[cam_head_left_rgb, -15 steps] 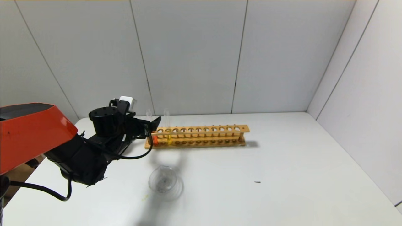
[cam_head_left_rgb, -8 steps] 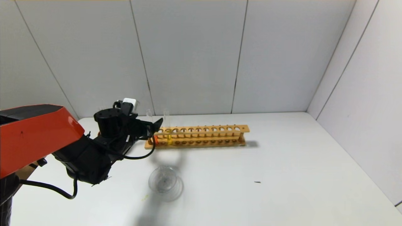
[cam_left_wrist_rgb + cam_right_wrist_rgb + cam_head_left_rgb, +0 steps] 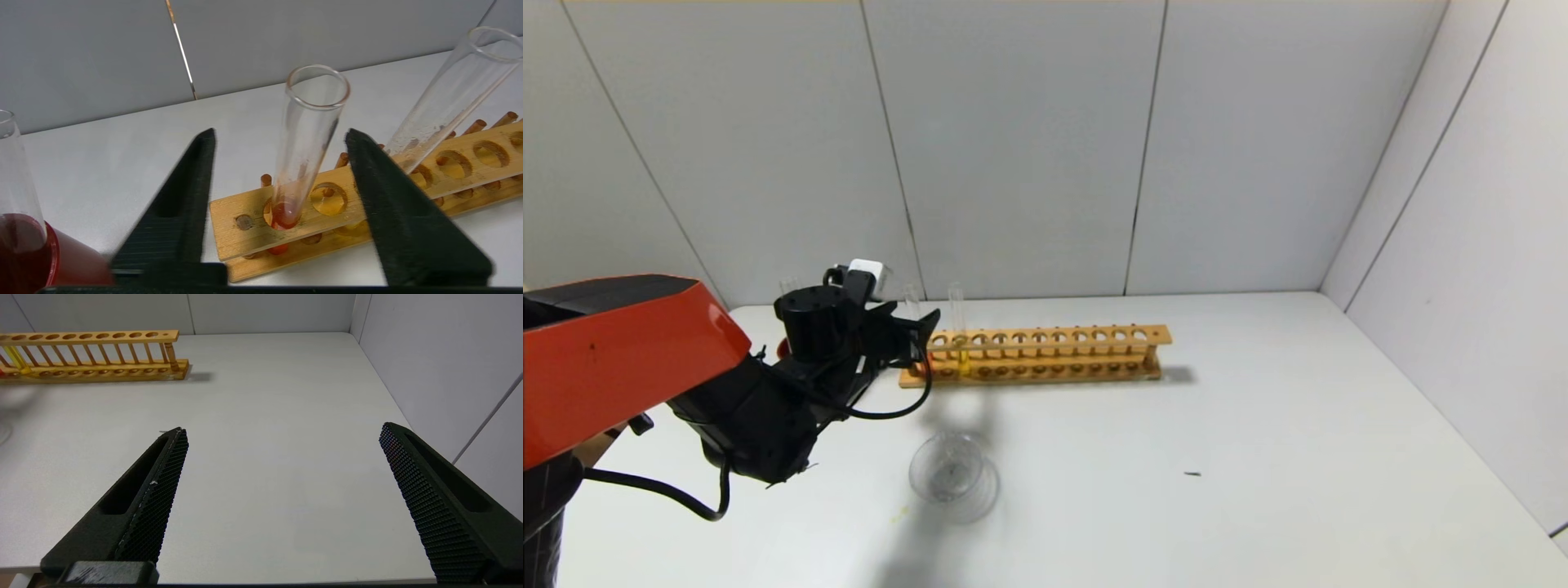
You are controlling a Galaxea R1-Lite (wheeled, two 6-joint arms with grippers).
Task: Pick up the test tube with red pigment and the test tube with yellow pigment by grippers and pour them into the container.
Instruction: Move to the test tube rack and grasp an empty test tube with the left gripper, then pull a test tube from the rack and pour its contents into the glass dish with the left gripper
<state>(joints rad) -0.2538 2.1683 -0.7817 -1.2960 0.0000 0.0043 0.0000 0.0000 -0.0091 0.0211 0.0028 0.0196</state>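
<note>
Now | left tool [image 3: 280, 141] black ribbed pads agape | round glass red tube [image 3: 304, 147] between

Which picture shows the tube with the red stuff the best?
The left wrist view. There the test tube with red pigment stands close up in the wooden rack, between the open left gripper. The head view shows only its clear top behind that gripper. The right wrist view barely catches it.

The test tube with red pigment [image 3: 304, 151] stands upright in the end hole of its holder, the test tube with yellow pigment [image 3: 957, 331] two holes along; the container [image 3: 953, 475], clear glass, sits on the table nearer the robot.
</note>
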